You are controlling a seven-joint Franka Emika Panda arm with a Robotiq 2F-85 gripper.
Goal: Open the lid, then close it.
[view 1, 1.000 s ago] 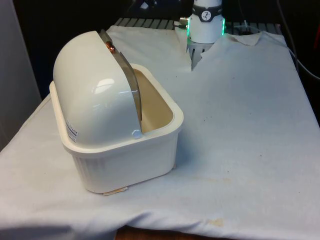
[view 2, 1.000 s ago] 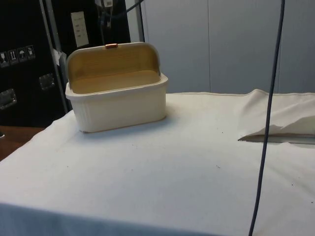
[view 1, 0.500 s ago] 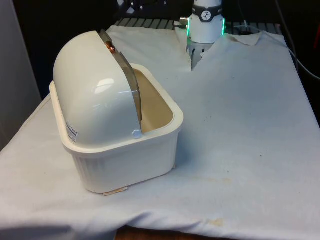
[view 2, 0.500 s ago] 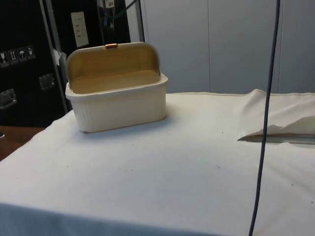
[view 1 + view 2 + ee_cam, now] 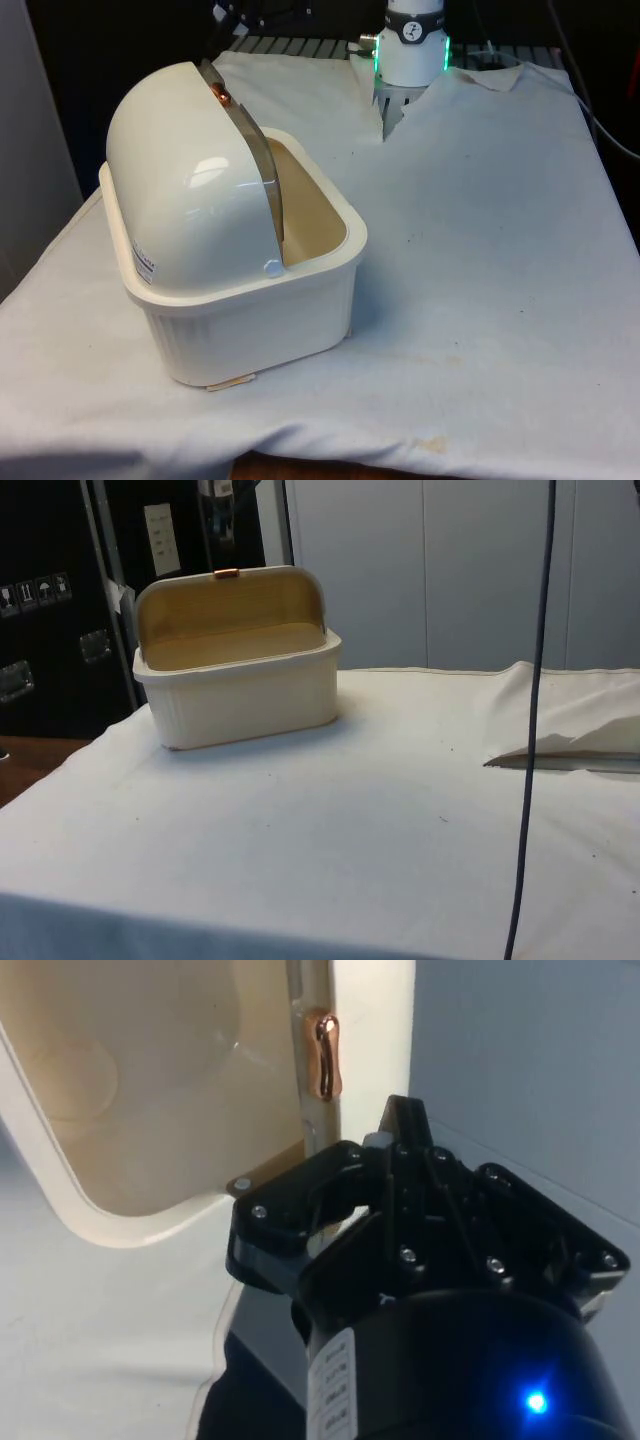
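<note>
A cream bread box stands at the front view's left with its domed lid rolled back, so the inside lies bare. A copper handle sits at the lid's upper edge. The same handle tops the box in the side view. My black gripper hangs well above and behind the box, apart from it. In the wrist view the gripper is shut on nothing, its tip a short way from the copper handle.
White cloth covers the table, with open room to the front view's right of the box. The robot base stands at the far end. A dark cable hangs down in the side view.
The gripper has drifted towards the front view's left above the box. The hanging cable has shifted a little left in the side view. The box and lid have not moved.
</note>
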